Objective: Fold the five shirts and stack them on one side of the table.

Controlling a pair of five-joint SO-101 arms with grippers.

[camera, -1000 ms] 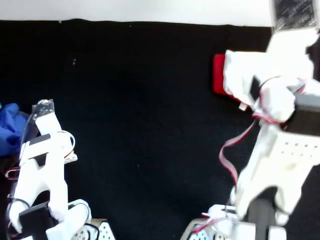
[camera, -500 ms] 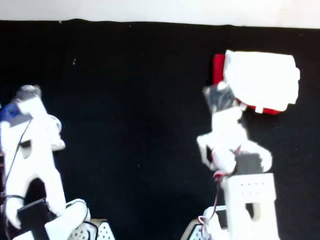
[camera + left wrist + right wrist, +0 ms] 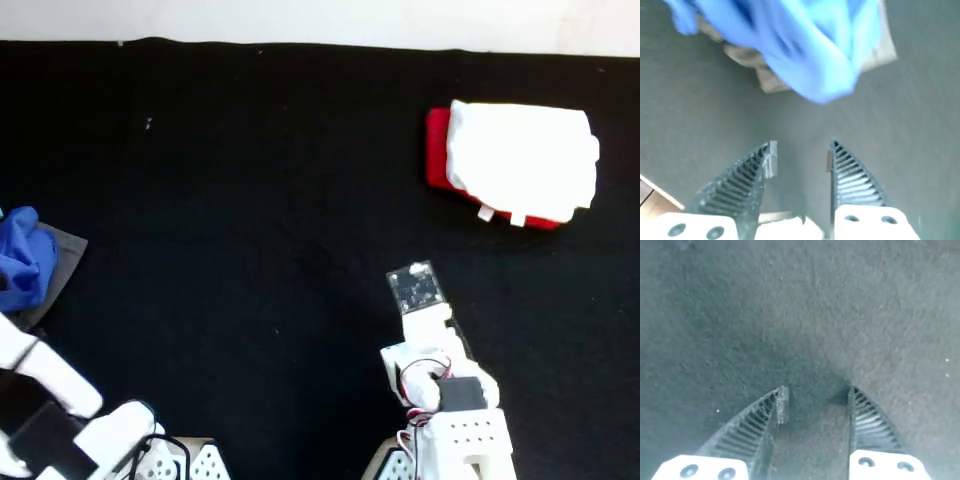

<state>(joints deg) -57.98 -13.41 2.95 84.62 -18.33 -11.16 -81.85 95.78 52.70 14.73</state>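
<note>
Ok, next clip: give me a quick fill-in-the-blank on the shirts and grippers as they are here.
The white shirt lies folded on top of a ____ shirt.
The crumpled shirt ahead of the left gripper is ____.
The right gripper hangs over the bare table with its jaws ____.
Missing words: red, blue, open.

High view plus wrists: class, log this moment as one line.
left pincer: open, empty, near blue shirt | right pincer: open, empty, over table | stack: white shirt on red shirt
</note>
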